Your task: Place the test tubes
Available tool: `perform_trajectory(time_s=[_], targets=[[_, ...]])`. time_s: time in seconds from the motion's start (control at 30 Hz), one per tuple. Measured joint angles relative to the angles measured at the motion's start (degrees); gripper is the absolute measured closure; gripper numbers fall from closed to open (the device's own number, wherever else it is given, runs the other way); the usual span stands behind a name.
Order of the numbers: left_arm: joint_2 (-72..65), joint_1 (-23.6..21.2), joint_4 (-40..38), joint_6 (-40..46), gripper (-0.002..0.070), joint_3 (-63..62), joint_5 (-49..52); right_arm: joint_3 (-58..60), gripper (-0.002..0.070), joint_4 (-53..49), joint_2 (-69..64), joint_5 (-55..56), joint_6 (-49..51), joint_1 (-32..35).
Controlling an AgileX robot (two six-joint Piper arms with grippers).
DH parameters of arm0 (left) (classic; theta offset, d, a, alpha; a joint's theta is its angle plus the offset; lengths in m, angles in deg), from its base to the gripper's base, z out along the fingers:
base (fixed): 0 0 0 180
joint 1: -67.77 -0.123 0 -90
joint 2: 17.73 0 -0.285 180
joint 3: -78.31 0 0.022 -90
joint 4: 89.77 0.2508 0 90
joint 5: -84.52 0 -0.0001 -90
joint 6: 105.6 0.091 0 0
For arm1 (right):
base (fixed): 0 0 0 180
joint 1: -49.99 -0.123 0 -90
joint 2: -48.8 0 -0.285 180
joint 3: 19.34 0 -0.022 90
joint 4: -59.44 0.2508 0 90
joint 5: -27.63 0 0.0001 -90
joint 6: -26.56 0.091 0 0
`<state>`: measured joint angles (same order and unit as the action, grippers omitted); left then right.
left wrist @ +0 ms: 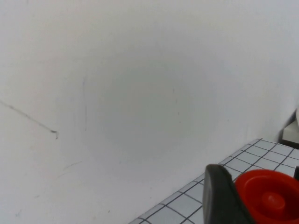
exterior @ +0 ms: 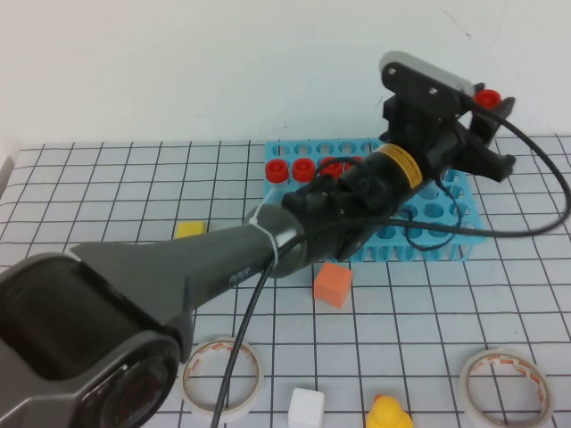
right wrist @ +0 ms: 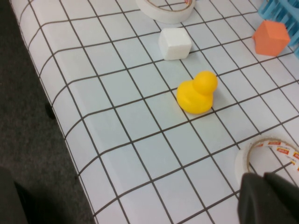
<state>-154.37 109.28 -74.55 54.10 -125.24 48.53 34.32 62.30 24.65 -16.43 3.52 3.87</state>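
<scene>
A blue test tube rack [exterior: 446,241] stands at the back of the gridded table. At least four red-capped tubes [exterior: 303,168] stand in its far-left holes. My left arm reaches over the rack, and my left gripper [exterior: 489,102] is raised above the rack's far right corner, shut on a test tube with a red cap [exterior: 486,95]. In the left wrist view that red cap [left wrist: 270,197] sits against a dark finger [left wrist: 222,196], facing the white wall. My right gripper [right wrist: 271,198] is shut and empty, held back at the table's near right, out of the high view.
An orange cube [exterior: 332,284] lies in front of the rack, with a yellow block [exterior: 189,229] to its left. Near the front are two tape rolls [exterior: 222,377] [exterior: 506,383], a white cube [exterior: 306,407] and a yellow duck [exterior: 390,415]. The table edge [right wrist: 60,126] drops off to dark floor.
</scene>
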Motion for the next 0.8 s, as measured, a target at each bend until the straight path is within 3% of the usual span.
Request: perform_trajectory(time_s=[0.37,0.8], targets=[[-5.7,-1.1,0.8,-2.5,0.0415,-5.2,4.5,0.0,0.0678,0.0,0.0,0.0,0.0,0.0],[-7.2,-1.9,7.2,-2.1,0.0415,-7.7,7.9,0.0,0.0678,0.0,0.0,0.0,0.0,0.0]])
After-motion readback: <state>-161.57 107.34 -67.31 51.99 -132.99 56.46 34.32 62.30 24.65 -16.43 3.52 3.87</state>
